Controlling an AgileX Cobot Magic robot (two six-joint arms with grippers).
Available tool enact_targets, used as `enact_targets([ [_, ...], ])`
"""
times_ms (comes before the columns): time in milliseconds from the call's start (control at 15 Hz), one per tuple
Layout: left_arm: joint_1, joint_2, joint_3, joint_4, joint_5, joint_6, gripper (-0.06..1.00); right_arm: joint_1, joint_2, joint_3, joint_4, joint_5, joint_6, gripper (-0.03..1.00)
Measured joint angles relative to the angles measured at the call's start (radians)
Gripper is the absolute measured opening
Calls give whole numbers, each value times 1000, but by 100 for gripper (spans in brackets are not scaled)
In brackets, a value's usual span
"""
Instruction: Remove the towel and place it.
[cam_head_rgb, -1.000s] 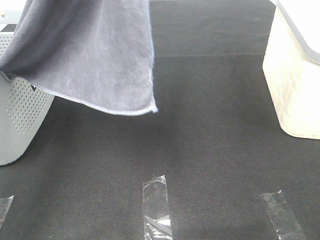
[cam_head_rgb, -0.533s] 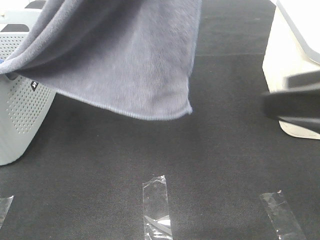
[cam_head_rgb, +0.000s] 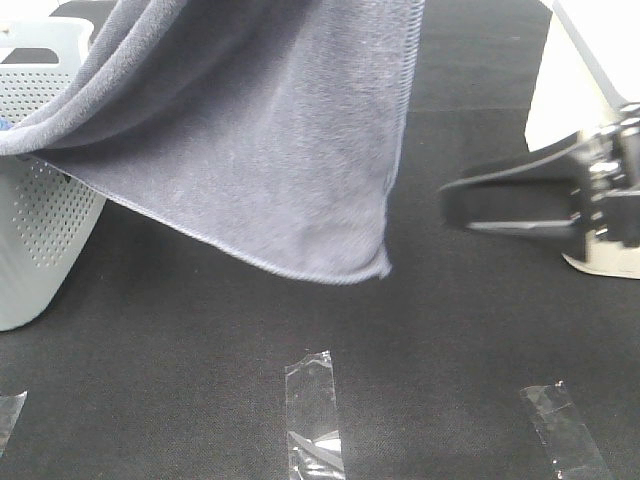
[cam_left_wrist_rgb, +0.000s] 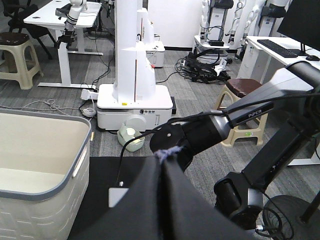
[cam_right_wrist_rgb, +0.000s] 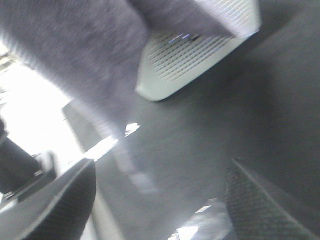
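Greyish-lavender terry towel (cam_head_rgb: 270, 150) hangs down from beyond the top of the high view. One end is draped across the rim of the grey perforated basket (cam_head_rgb: 40, 230), and the hemmed lower corner dangles over the black mat (cam_head_rgb: 430, 350).

On the left gripper (cam_left_wrist_rgb: 162, 162) the jaws are pressed together, pinching a tuft of the towel at their tips; the cloth falls away below.

On the right gripper (cam_head_rgb: 460, 208) the jaws are spread wide, with nothing between them and touching nothing. It appears blurred, near the towel's hemmed side edge but apart from it, in front of the cream bin (cam_head_rgb: 556, 110). Its wrist view shows both fingers (cam_right_wrist_rgb: 55, 200) parted over bare mat, with towel and basket beyond.

Open mat lies between this gripper and the towel edge. Strips of clear tape (cam_head_rgb: 312, 410) lie on the mat nearer the camera.
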Motion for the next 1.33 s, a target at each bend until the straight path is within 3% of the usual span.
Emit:
enact_targets([
  [200, 0, 0, 0, 0, 0, 0, 0, 174, 82, 0, 13, -133, -23, 68],
  [400, 0, 0, 0, 0, 0, 0, 0, 196, 111, 0, 89, -297, -22, 68],
  [467, 0, 0, 0, 0, 0, 0, 0, 196, 114, 0, 113, -310, -22, 68],
  [800, 0, 0, 0, 0, 0, 0, 0, 197, 114, 0, 163, -156, -75, 68],
  [1133, 0, 0, 0, 0, 0, 0, 0, 202, 139, 0, 204, -146, -105, 66],
  [1333, 0, 0, 0, 0, 0, 0, 0, 256, 205, 0, 215, -148, -124, 64],
])
